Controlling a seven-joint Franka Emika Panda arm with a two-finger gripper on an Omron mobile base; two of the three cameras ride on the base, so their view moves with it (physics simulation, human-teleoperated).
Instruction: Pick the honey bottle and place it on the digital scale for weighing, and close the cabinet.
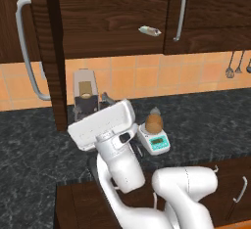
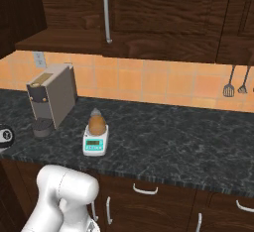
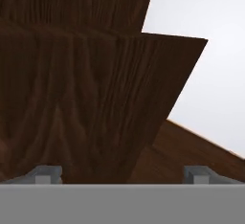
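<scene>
I log 1 honey bottle (image 2: 97, 121) upright on the digital scale (image 2: 95, 143), cabinet (image 1: 44, 47) door seemingly ajar left of it, gripper (image 3: 122, 174) jaws apart, empty.

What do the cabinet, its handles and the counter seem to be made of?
Cabinet: dark brown wood, matte, with visible grain. Handles: probably brushed metal, silver-grey with a soft sheen. Counter: looks like polished dark stone, perhaps granite, black with pale speckles.
</scene>
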